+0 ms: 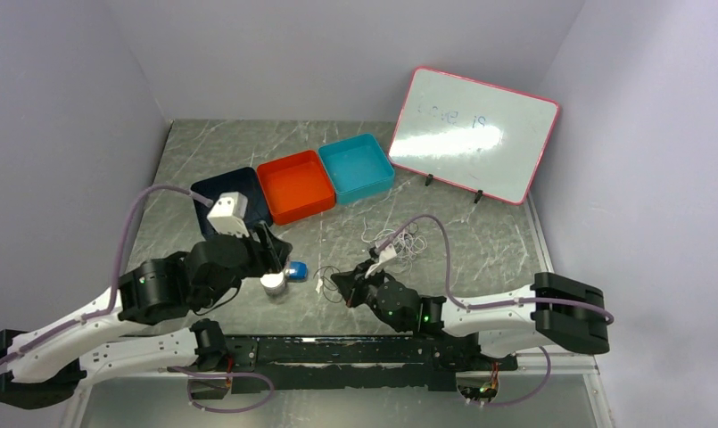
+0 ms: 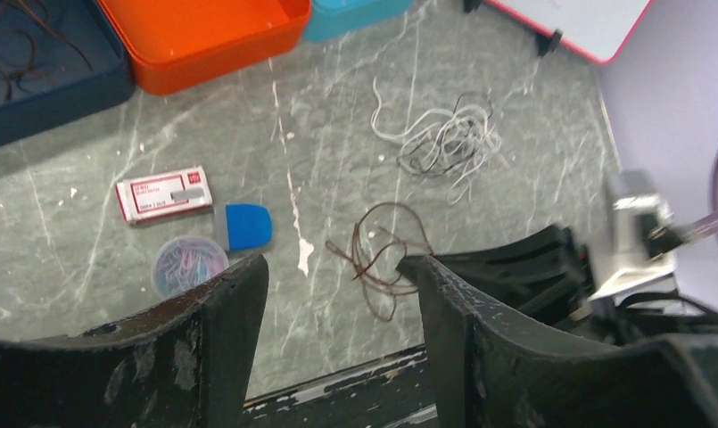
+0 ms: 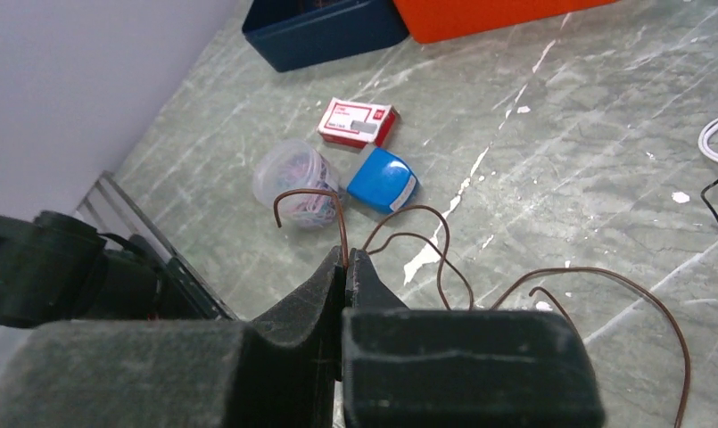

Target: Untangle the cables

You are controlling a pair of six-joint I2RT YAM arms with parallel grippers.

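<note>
walls [image 1: 70,98]: plain lilac | table [image 1: 214,147]: grey-green marbled | whiteboard [image 1: 473,134]: leaning, back right

Beyond the left pincer [image 2: 340,267] stand three rectangular plastic trays, navy [image 2: 52,98], orange [image 2: 212,67] and teal [image 2: 355,18], and one pink-framed whiteboard [image 2: 587,18]. Ahead of the right pincer [image 3: 344,260] lie one red-and-white cardboard box [image 3: 357,121], one blue plastic block [image 3: 382,179] and one clear round tub of clips [image 3: 292,178]. One thin brown cable [image 3: 341,232] is in its jaws, and the strands in the one white-and-dark cable tangle [image 2: 444,143] beside it cannot be counted.

We could read the faint writing on the whiteboard [image 1: 474,134], but not the print on the red-and-white box [image 2: 163,194]. The right wrist picture's edge cut off the white cable [image 3: 704,138]. Where the right gripper [image 3: 346,259] pinched it, the brown cable [image 3: 341,227] was hidden between the pads.
</note>
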